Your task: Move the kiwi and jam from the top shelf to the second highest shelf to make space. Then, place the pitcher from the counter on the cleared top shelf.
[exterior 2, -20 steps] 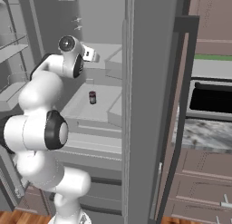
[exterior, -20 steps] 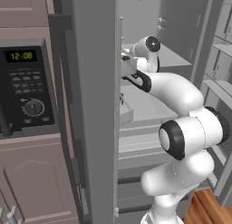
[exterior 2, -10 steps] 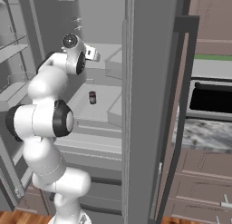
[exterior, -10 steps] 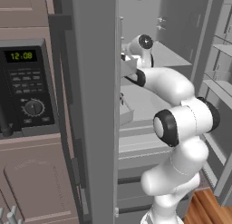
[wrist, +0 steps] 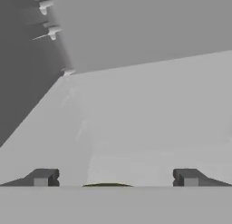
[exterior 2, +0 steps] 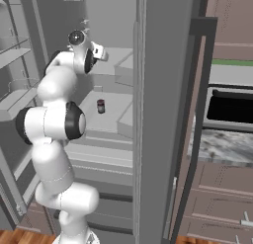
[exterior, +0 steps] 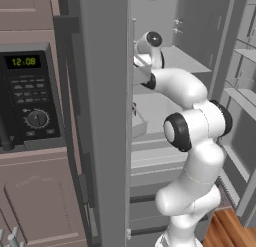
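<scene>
My gripper (exterior 2: 101,51) is inside the open fridge, just over the pale-grey top shelf (exterior 2: 116,60). In the hand view the gripper (wrist: 115,177) is open, its two dark fingertips (wrist: 43,177) wide apart over the shelf (wrist: 158,109). A thin olive-brown sliver, the kiwi (wrist: 107,184), peeks up at the bottom edge between them, untouched. The jam (exterior 2: 101,106), a small dark jar with a reddish band, stands on the second highest shelf (exterior 2: 113,97). The speckled counter (exterior 2: 222,144) lies right of the fridge. The pitcher is out of view.
The fridge door (exterior: 102,116) stands open close to the left of the arm, with door racks (exterior 2: 15,50) on the other side. A microwave (exterior: 30,96) sits in the cabinets beyond the door. Small pegs (wrist: 50,30) stick out of the fridge's side wall.
The arm has straightened upward and the hand has pushed a little higher and deeper over the top shelf. The jaws stay open and the jam has not moved.
</scene>
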Controlling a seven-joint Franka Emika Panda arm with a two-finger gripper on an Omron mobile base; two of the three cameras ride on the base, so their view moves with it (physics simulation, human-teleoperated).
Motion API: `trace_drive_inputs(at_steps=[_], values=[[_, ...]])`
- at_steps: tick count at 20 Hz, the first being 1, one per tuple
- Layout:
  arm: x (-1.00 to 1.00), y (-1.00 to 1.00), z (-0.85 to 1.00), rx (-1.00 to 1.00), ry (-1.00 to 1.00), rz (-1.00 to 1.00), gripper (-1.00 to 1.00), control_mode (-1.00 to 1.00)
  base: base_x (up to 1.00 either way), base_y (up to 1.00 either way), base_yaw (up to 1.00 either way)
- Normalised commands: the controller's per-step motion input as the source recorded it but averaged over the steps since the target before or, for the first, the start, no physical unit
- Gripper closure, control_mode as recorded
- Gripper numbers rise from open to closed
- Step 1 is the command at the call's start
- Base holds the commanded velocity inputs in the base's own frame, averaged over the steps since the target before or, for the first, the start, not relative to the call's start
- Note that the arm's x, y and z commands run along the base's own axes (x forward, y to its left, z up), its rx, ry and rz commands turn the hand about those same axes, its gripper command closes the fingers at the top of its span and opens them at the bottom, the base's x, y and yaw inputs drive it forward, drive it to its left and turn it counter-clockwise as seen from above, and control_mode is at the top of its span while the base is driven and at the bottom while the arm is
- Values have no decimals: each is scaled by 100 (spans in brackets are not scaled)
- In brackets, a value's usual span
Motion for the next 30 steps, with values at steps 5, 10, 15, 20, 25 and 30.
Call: trace_drive_inputs(at_steps=[5,10,15,20,25,30], values=[[-12,0,-48,-5,12,-4,100,-100,0,0,0],[-47,0,-63,-7,14,-8,100,-100,0,0,0],[-35,-2,-37,-3,3,-5,100,-100,0,0,0],[-85,-39,-4,0,-14,-4,100,-100,0,0,0],[-100,-54,0,0,-15,-4,100,-100,0,0,0],[-100,-51,0,0,-2,-2,100,-100,0,0,0]])
